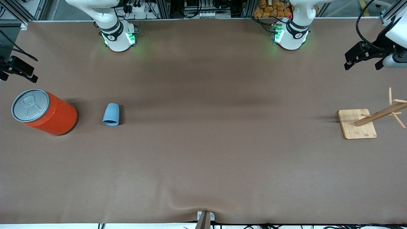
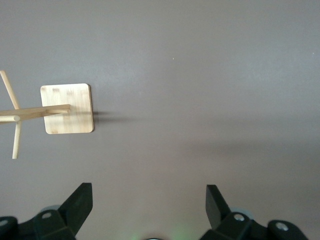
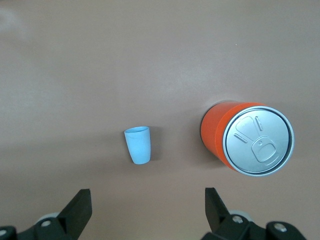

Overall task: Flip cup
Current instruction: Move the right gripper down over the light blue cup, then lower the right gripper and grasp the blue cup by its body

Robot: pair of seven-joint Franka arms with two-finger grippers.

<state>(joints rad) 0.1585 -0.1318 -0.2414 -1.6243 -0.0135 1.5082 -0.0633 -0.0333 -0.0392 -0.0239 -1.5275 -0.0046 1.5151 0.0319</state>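
Note:
The small light-blue cup (image 1: 111, 114) rests on the brown table beside the orange canister, toward the right arm's end. It lies on its side, its narrow closed end toward the table's far edge and its wide rim toward the near edge; the dark inside shows. It also shows in the right wrist view (image 3: 137, 145). My right gripper (image 1: 17, 75) hangs open and empty in the air over the table's edge at that end, above the canister; its jaws stand wide apart (image 3: 147, 196). My left gripper (image 1: 364, 63) is open and empty, high over the table's other end (image 2: 149, 194), above the wooden rack.
A large orange-red canister (image 1: 47, 113) with a grey lid stands upright beside the cup, also in the right wrist view (image 3: 245, 140). A wooden mug rack (image 1: 357, 124) on a square base stands at the left arm's end, also in the left wrist view (image 2: 67, 109).

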